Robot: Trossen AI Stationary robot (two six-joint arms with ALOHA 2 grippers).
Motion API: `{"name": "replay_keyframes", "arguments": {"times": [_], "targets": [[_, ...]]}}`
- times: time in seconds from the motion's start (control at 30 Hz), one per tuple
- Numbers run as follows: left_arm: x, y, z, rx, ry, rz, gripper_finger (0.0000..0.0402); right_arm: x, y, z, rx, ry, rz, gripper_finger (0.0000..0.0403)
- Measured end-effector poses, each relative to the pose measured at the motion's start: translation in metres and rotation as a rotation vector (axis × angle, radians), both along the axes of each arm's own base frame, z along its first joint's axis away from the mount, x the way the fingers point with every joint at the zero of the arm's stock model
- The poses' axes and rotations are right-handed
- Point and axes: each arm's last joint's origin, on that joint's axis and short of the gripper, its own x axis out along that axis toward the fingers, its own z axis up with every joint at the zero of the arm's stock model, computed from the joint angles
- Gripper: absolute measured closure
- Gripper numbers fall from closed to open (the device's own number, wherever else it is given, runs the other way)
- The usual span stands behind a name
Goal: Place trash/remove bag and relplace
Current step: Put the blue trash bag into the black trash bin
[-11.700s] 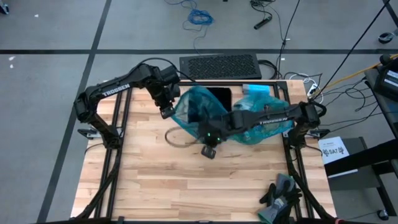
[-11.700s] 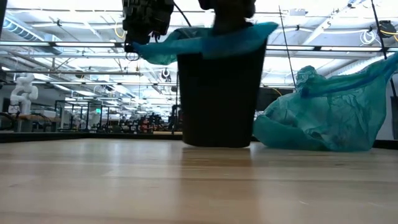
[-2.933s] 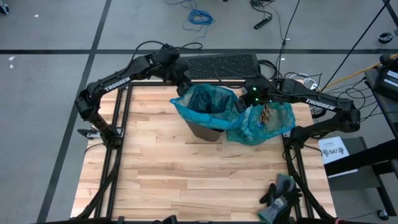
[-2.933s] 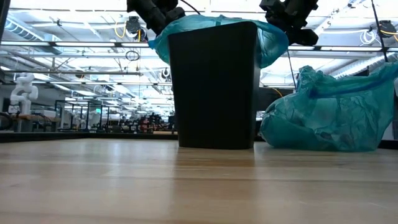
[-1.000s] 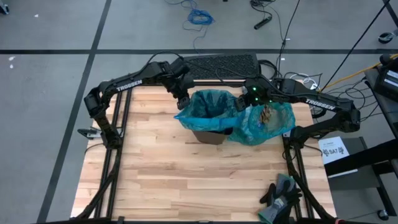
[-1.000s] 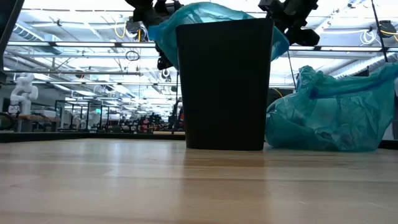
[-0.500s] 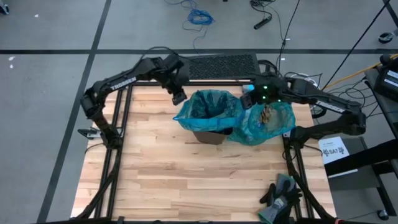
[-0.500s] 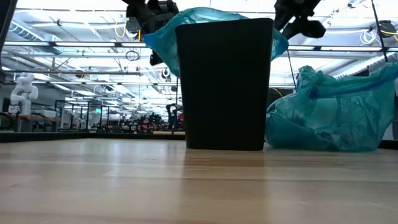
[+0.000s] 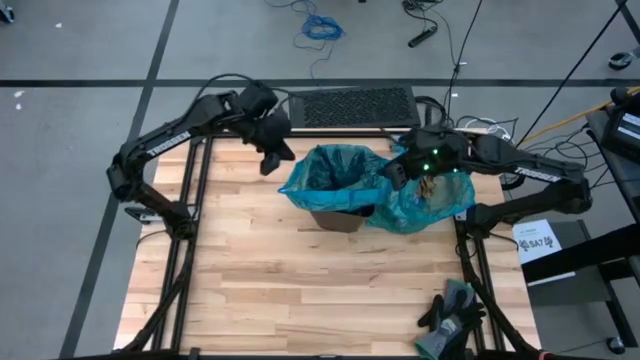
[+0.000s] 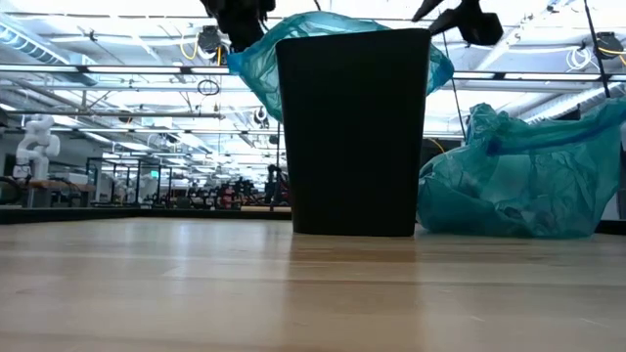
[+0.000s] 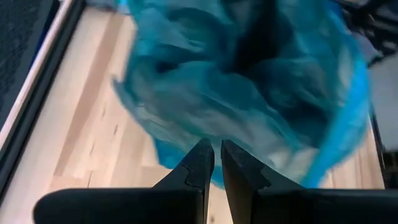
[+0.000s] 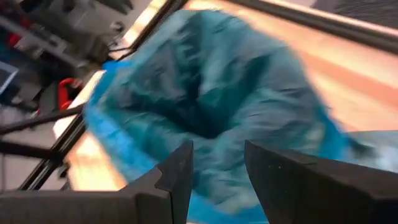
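Note:
A black bin (image 10: 352, 137) stands at the table's far middle, lined with a teal bag (image 9: 335, 172) whose rim hangs over the bin's edge (image 10: 252, 68). To its right a full teal bag (image 9: 440, 205) lies on the table, with brown trash (image 9: 428, 183) showing at its top. My left gripper (image 9: 268, 162) hovers left of the bin, clear of the bag. A narrow gap shows between its fingers (image 11: 216, 163), with nothing in it. My right gripper (image 9: 393, 172) hangs open above the bin's right rim, nothing between its fingers (image 12: 217, 168).
Dark gloves (image 9: 450, 310) lie at the near right corner. A black perforated mat (image 9: 355, 105) lies just beyond the table's far edge. Bare wood (image 9: 300, 280) stretches from the bin to the near edge.
My left gripper has drawn back from the bag's left rim toward the table's far edge and risen. My right gripper has risen from the bin's near side and moved right and toward the table's far edge. The lining bag stays draped over the bin's edge.

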Motion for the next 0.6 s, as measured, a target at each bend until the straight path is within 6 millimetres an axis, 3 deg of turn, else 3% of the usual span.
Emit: {"name": "replay_keyframes", "arguments": {"times": [0.37,0.6], "targets": [[0.011,-0.037,-0.004,0.090,0.034,-0.260,0.0363,0.033,0.031,-0.013,-0.077,0.037,0.237,0.0266],[0.022,-0.050,-0.008,0.099,0.037,-0.323,0.0363,0.038,0.033,-0.017,-0.151,0.063,0.307,0.0266]]}}
